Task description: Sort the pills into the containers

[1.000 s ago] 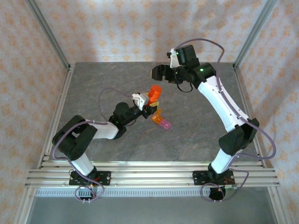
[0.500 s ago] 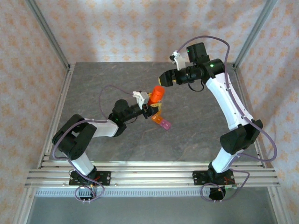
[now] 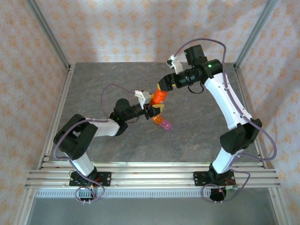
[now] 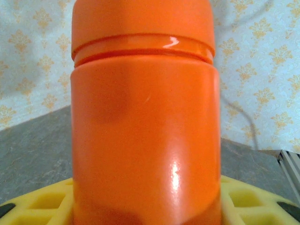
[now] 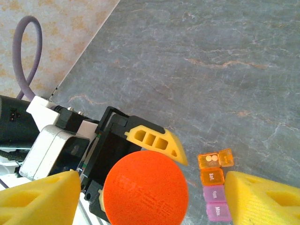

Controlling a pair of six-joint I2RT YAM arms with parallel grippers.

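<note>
Top view, left claw (image 3: 153, 105): pinching the orange bottle (image 3: 160, 96) low on its body.
Top view, right claw (image 3: 163, 87): at the bottle's cap.
Top view, containers (image 3: 161, 122): on the table (image 3: 93, 89), just beside the bottle.
Left wrist: bottle upright between yellow fingers (image 4: 40, 204).
Right wrist: right claw spread, straddling the cap without touching it; containers beside its right finger.

My overhead camera covers the whole counter (image 3: 187, 136), left wrist close against the bottle (image 4: 145, 131) side-on, right wrist above it

Glossy orange plastic bottle (image 4: 145, 126), translucent plastic containers (image 5: 213, 178), matt stone-look table (image 5: 234, 56)
</note>
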